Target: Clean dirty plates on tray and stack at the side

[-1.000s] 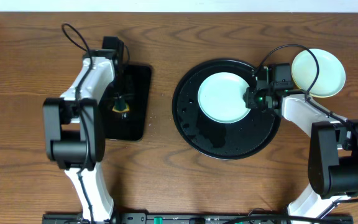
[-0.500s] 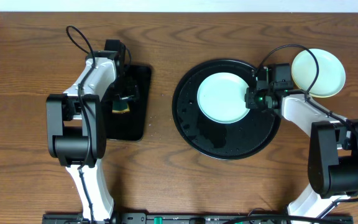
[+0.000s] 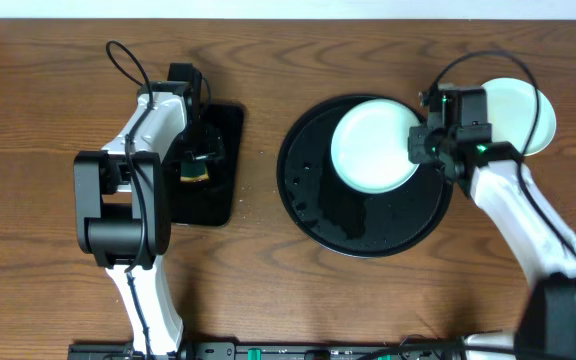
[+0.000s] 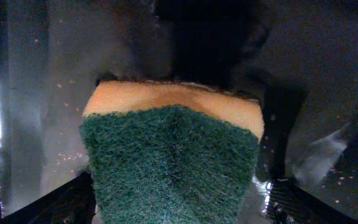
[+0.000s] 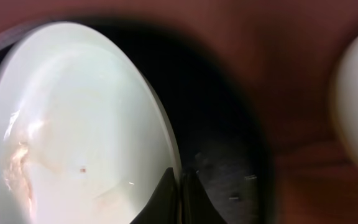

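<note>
While the mint-white plate (image 3: 368,145) hangs over the upper right part of the round black tray (image 3: 353,230), its right rim is pinched in the right hand (image 3: 420,143), whose fingers are closed thin on the edge. The right wrist view shows the plate tilted, with a faint brownish trace near its far side that may be a smear or only a reflection.

Just right of the tray, a pale plate (image 3: 533,115) lies on the bench (image 3: 268,300), partly hidden by the arm. Whether it is one plate or several stacked I cannot tell.

Well apart on the left, the left hand (image 3: 200,160) stands wide over a small rectangular black tray (image 3: 223,195). A green-and-yellow scouring sponge (image 3: 196,172) lies loose between its fingers, unclamped.

The step in hand looks like a lift by the rim: the plate stays over the tray. The next move calls for levelling the plate over the tray, then lowering it back down before the grip opens. On so thin a rim hold the plate could pivot or slip. If that trace is dirt, it needs the sponge.
</note>
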Tool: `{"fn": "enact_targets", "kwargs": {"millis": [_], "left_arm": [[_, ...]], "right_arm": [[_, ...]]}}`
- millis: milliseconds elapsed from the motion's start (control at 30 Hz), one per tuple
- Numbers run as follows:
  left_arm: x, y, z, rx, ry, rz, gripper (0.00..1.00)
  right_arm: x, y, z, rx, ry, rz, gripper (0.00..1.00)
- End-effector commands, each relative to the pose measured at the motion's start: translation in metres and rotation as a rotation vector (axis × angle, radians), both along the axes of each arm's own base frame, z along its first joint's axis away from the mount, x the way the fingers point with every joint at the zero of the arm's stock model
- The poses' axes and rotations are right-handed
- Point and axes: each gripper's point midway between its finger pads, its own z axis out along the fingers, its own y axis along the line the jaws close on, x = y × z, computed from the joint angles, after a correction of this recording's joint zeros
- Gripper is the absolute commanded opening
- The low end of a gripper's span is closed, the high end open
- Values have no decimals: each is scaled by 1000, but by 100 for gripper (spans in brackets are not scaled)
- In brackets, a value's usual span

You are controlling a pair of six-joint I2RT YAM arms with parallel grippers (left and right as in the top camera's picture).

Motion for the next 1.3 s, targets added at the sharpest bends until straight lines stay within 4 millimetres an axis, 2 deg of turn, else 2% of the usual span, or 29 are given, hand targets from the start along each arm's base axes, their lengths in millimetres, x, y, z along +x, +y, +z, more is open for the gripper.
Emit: {"fn": "enact_targets", "kwargs": {"millis": [0, 67, 133, 167, 233, 300, 367, 433, 467, 567, 667, 800, 900, 1067, 1100, 1167, 1267], "left_arm": [[-4, 2, -6, 13, 19, -9, 86], [-4, 2, -5, 13, 19, -9, 86], [-4, 2, -6, 13, 19, -9, 86], [-4, 2, -5, 13, 19, -9, 87], [-4, 2, -5, 13, 19, -9, 87], [-4, 2, -5, 13, 19, -9, 87], [-4, 2, -5, 13, 19, -9, 87], [-4, 2, -5, 13, 19, -9, 88], [-4, 2, -5, 13, 19, -9, 95], [-4, 2, -5, 13, 19, -9, 95], [-4, 2, -5, 13, 19, -9, 95], [-4, 2, -5, 13, 19, -9, 95], [-4, 2, -5, 13, 19, -9, 95], [-4, 2, -6, 13, 19, -9, 95], [-4, 2, -5, 13, 19, -9, 95], [-4, 2, -5, 13, 19, -9, 95], [-4, 2, -5, 13, 19, -9, 95]], "right_arm": [[-3, -1, 69, -230, -188, -2, 1], [-12, 15, 90, -369, -253, 27, 1], [-21, 26, 102, -562, -292, 39, 1], [-28, 33, 113, -723, -326, 22, 1], [-34, 51, 125, -868, -375, 29, 1], [-38, 70, 129, -951, -403, 64, 1], [-41, 80, 128, -994, -415, 65, 1], [-40, 83, 126, -1026, -421, 33, 1], [-39, 82, 124, -1034, -419, 25, 1], [-35, 82, 115, -1038, -405, 19, 1], [-34, 78, 114, -961, -426, -47, 1], [-26, 86, 84, -771, -368, 30, 1], [-20, 76, 64, -627, -302, 13, 1], [-11, 55, 23, -289, -112, 12, 1], [-12, 55, 13, -151, -46, 40, 1], [-12, 53, 7, 32, 17, 92, 1], [-13, 35, 4, 213, 68, 97, 1]]}}
